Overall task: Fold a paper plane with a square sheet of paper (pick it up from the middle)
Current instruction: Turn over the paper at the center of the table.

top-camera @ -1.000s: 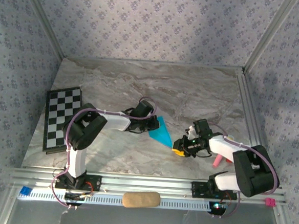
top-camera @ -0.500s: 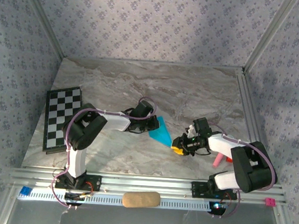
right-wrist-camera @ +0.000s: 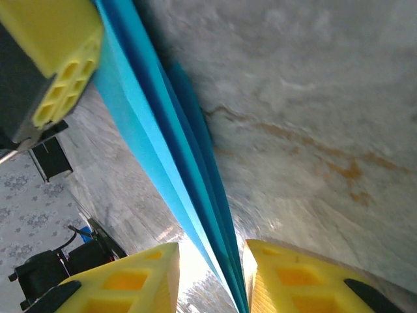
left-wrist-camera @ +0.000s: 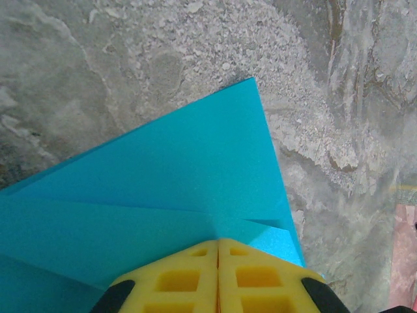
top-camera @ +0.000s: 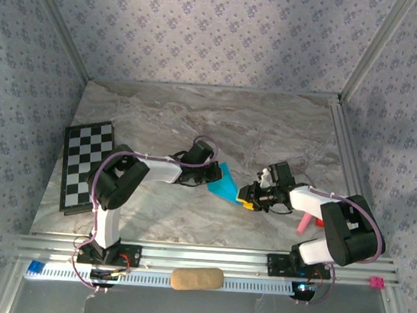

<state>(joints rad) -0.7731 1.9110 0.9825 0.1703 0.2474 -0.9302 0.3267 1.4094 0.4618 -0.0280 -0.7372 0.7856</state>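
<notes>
Two grippers meet at the folded turquoise paper sheet [top-camera: 225, 188] mid-table. Nearer, the right gripper [top-camera: 246, 198] has its fingers parted, straddling the sheet's pointed end with a gap showing. Farther, the left gripper [left-wrist-camera: 217, 251] has its fingers closed together, tips on the sheet.

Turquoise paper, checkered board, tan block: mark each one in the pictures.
turquoise paper [top-camera: 225, 188], top external view, on its exposed flat face.
checkered board [top-camera: 88, 164], top external view, on the board's centre squares.
tan block [top-camera: 196, 278], top external view, on the middle of its top.
</notes>
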